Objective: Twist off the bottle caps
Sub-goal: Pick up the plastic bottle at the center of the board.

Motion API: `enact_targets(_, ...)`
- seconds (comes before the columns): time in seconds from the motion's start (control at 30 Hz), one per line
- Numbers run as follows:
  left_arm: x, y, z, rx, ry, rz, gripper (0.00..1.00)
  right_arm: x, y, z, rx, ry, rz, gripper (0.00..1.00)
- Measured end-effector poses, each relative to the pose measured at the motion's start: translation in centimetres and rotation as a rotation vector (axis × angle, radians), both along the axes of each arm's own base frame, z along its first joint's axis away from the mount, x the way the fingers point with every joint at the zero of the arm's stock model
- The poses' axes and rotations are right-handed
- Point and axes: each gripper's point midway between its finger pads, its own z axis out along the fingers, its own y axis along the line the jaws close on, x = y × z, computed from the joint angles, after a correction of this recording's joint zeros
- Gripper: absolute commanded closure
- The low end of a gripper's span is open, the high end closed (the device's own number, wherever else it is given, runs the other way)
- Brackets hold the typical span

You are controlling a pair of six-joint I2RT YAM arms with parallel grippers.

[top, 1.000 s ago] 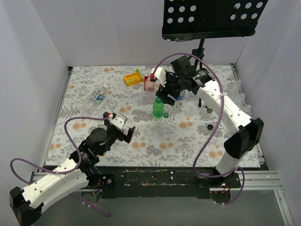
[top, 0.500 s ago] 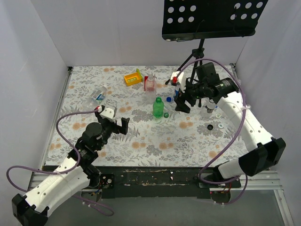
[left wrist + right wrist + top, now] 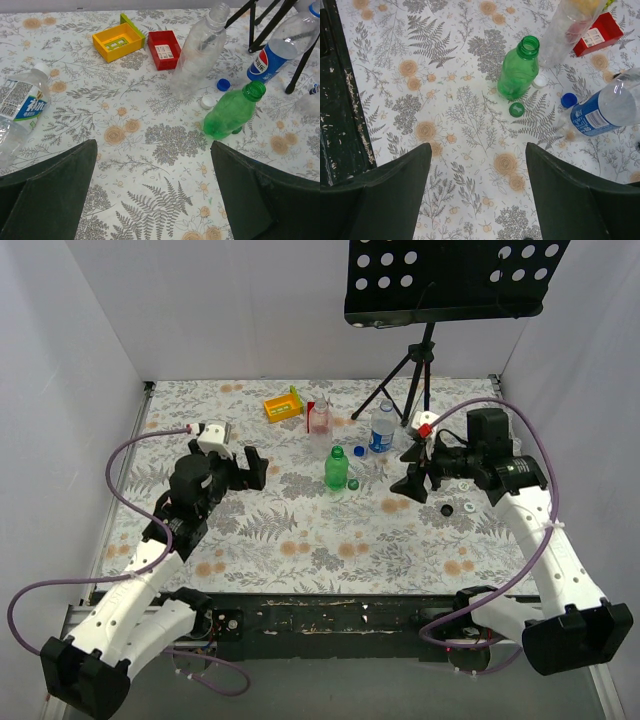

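With left end effector [image 3: 152, 197] and right end effector [image 3: 477, 192] wide open and empty, the green bottle [image 3: 230, 112] right of centre stands uncapped, loose caps [image 3: 206, 102] on the worktop [image 3: 150, 155] beside it; the left-edge bottle [image 3: 20, 110] appears still capped.

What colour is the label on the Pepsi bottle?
Blue label; left wrist view shows it best.

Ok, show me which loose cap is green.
The green cap by the green bottle; its neighbours are a white cap and a blue cap.
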Motion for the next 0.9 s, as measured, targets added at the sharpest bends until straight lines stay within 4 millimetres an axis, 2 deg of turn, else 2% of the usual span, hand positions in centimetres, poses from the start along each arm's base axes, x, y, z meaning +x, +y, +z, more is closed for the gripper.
enact_targets(0.1,0.9,0.7,0.3,-0.030,0.031,0.015,0.02,-0.7,-0.4,-0.5,0.045,-0.008,-0.004,0.15)
enact_targets(0.3,3.0,2.8,-0.5,-0.100,0.138,0.055,0.02,-2.0,-1.0,-2.5,0.125,0.002,-0.001,0.14)
enact_targets(0.5,4.7,4.5,-1.2,-0.166,0.220,0.079,0.02,-2.4,-1.3,-4.0,0.179,0.017,0.015,0.14)
enact_targets(0.7,5.6,5.1,-1.2,-0.184,0.251,0.092,0.02,-2.9,-1.9,-5.5,0.250,0.047,0.028,0.14)
enact_targets(0.9,6.2,5.0,-1.6,-0.210,0.278,0.099,0.02,-2.8,-2.8,-5.2,0.296,0.024,0.027,0.14)
